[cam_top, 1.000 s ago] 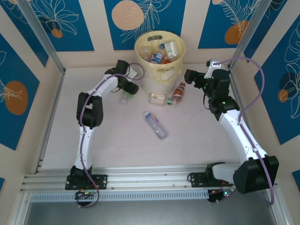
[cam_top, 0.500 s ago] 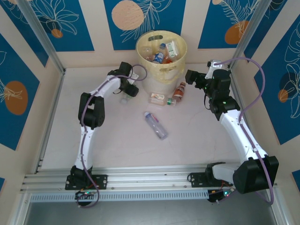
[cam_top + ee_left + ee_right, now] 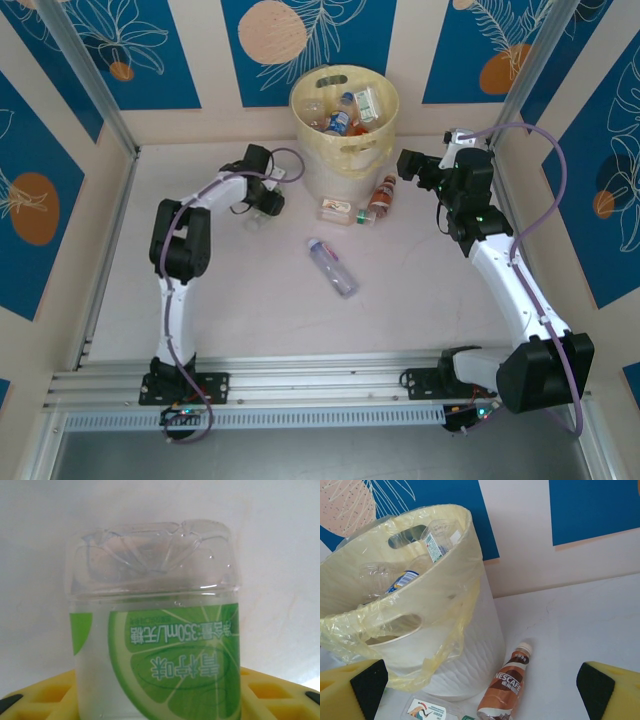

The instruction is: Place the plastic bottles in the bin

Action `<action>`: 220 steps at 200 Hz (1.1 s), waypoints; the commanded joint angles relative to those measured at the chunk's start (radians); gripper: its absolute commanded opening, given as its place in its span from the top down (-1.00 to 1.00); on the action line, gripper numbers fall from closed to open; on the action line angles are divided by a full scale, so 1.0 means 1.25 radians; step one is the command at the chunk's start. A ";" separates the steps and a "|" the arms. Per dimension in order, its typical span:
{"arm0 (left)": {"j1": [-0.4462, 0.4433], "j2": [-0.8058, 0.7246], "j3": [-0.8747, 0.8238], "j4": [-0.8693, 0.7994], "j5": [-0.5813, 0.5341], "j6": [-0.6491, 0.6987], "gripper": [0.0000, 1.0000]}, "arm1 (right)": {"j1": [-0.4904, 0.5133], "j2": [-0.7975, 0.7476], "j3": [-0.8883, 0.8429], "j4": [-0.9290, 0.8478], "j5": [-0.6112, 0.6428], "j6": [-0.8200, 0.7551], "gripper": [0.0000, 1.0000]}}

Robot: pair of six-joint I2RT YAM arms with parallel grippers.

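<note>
left hand (image 3: 264,200) straddles a clear plastic bottle with a lime-green label (image 3: 165,665) just left of the pale yellow round plastic bin (image 3: 345,160); whether it grips, i cannot tell. right hand (image 3: 408,163) hangs with fingers spread, likely lined up for the brown coffee bottle (image 3: 507,687) beside the bin

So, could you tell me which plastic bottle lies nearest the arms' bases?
The clear blue-labelled plastic bottle, alone mid-table; the rest cluster at the pale yellow bin.
</note>
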 commanded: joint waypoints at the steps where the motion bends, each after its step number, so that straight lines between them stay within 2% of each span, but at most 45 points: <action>1: 0.008 -0.085 -0.060 0.056 0.024 -0.035 0.04 | -0.005 -0.007 -0.008 0.004 0.004 0.002 -0.99; 68: 0.008 -0.269 -0.186 0.165 0.066 -0.111 0.17 | -0.008 0.000 -0.004 0.007 -0.004 0.004 -0.99; 123: 0.008 -0.419 -0.247 0.234 0.026 -0.202 0.19 | -0.009 0.004 -0.006 0.008 -0.006 0.004 -0.99; 164: 0.007 -0.571 -0.351 0.405 0.133 -0.251 0.15 | -0.010 0.003 -0.007 0.009 -0.013 0.008 -0.99; 189: 0.008 -0.644 -0.387 0.513 0.152 -0.288 0.12 | -0.010 0.000 -0.009 0.011 -0.017 0.011 -0.99; 220: 0.000 -0.663 -0.372 0.609 0.171 -0.309 0.15 | -0.010 -0.003 -0.011 0.013 -0.020 0.016 -0.99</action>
